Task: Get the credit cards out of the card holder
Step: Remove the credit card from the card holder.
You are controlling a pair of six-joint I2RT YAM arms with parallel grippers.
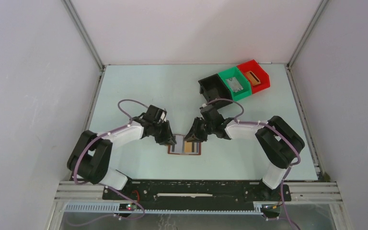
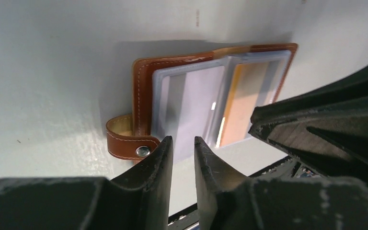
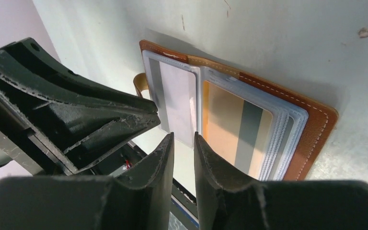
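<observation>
One card holder, two credit cards showing

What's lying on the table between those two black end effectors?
The open brown leather card holder, with a tan-orange card inside, lies between the left end effector and right end effector, seen in the top view.

Pale green table: brown card holder lies open and flat, centre, toward the near edge. Black bin, green bin and red bin sit touching in a row, far right.
</observation>
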